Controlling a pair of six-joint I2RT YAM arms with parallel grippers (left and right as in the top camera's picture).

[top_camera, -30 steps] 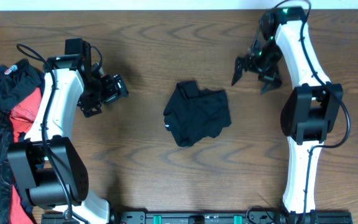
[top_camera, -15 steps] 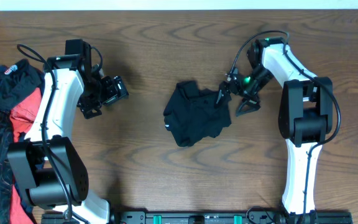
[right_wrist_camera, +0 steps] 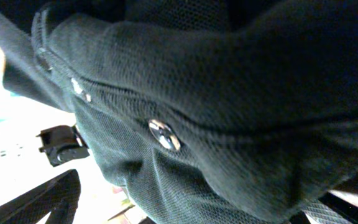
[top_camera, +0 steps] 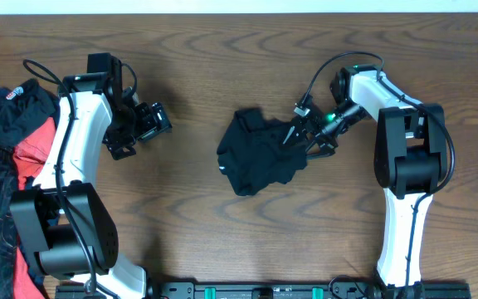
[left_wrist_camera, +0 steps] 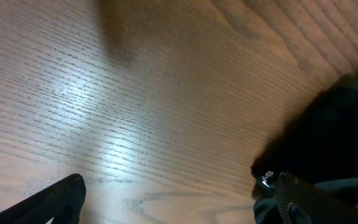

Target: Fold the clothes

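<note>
Both wrist views show a shiny spot (right_wrist_camera: pixel 165 134) on the black garment (right_wrist_camera: pixel 260 74).

Middle garment (top_camera: pixel 262 158) is plain black with a tiny white logo mark; the heap (top_camera: pixel 2 166) at nine o'clock mixes black, red and red-speckled black; the table (top_camera: pixel 222 50) is brown woodgrain

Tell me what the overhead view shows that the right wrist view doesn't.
Overhead only: both arms, the open left gripper over bare table, and a pile of black and red clothes at the table's left edge. Right wrist only: the black garment up close, showing its mesh weave, a seam and a small shiny stud. Both: that black garment and the open right gripper reaching it.
</note>
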